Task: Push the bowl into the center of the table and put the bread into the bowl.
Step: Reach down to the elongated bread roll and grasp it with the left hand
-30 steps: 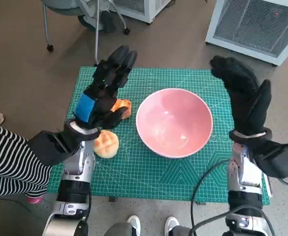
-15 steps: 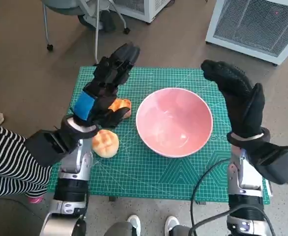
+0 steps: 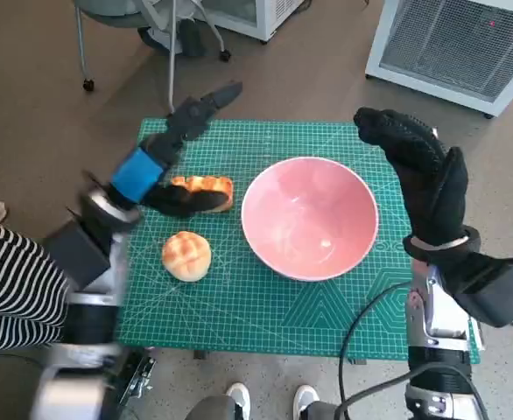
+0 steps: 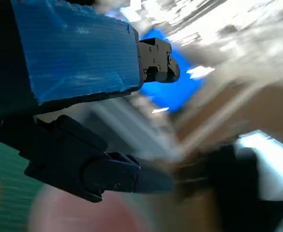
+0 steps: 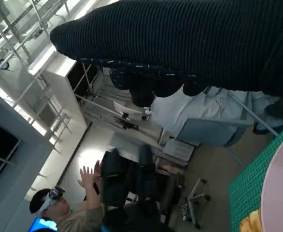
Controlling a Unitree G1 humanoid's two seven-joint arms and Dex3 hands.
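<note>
Motion blur smears the blue-taped left hand (image 3: 165,149), fingers spread, empty; its thumb hides part of the orange bread loaf (image 3: 202,190) left of centre. Gloved right hand (image 3: 418,171) hangs open at right.

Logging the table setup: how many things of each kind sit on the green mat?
Bread: 2, a round bun and an orange-brown piece
Bowl: 1, the pink bowl
Total: 3

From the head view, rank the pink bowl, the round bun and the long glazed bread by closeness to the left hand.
1. Long glazed orange bread: right beside the left hand, at its thumb, on the green mat's left part.
2. Round pale bun: nearer the robot, below the hand.
3. Pink ceramic bowl: farthest, mid-mat, toward the gloved right hand.
</note>
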